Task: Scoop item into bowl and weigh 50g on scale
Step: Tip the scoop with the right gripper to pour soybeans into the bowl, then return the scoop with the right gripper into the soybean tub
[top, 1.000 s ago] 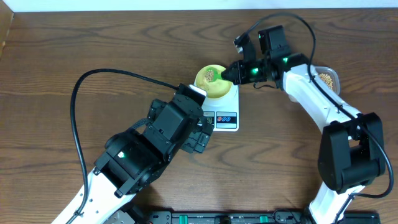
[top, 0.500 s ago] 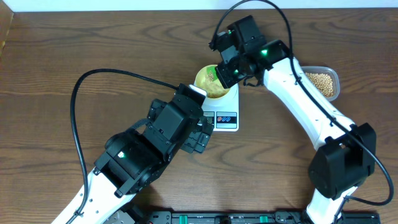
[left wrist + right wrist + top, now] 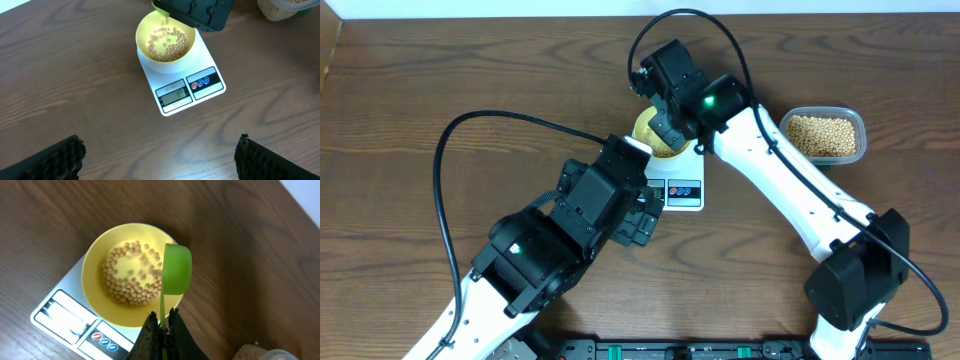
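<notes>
Right gripper (image 3: 161, 325): clamped tight on handle of green scoop (image 3: 177, 270), tipped just beyond fingers over bowl (image 3: 95, 260) of beans (image 3: 131, 280) on scale (image 3: 65, 312). Left gripper (image 3: 160, 160): spread wide, holding nothing, scale ahead.

The right arm (image 3: 770, 165) has swung leftward, away from the clear plastic tub (image 3: 825, 135), which now shows in full, and its fingers (image 3: 150, 332) still hold the green plastic scoop (image 3: 177, 270) above the small round pale yellow bowl (image 3: 92, 270) of tan beans (image 3: 130, 282).

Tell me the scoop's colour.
Bright green scoop, tipped on edge over the bowl; clearest in the right wrist view.
</notes>
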Robot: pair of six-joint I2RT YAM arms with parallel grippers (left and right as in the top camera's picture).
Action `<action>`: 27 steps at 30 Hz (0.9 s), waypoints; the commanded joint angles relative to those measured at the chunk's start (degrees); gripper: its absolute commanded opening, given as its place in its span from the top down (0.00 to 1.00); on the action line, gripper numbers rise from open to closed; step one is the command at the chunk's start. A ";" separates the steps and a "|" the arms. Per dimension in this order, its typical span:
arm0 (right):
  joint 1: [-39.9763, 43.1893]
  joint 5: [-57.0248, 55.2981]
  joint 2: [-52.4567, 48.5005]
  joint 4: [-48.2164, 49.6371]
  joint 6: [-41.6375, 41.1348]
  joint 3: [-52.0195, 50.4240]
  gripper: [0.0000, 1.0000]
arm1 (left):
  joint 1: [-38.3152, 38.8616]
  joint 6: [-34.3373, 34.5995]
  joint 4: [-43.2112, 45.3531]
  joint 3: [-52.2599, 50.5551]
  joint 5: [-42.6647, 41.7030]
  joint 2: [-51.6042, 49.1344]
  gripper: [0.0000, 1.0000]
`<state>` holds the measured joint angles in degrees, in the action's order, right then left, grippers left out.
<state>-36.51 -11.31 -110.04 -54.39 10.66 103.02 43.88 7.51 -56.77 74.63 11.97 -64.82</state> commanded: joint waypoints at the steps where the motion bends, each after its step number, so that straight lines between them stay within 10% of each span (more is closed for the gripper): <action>1: -0.35 -3.10 0.46 -0.17 0.68 1.29 0.99 | -0.17 0.11 -0.20 0.28 0.52 0.52 0.02; 27: 28.76 -4.61 5.86 -19.76 -19.87 5.16 0.99 | -0.17 0.11 -0.20 0.28 0.55 0.52 0.02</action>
<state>-9.98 -14.81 -104.73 -73.82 -6.17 109.58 43.88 7.49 -56.80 74.63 11.97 -64.82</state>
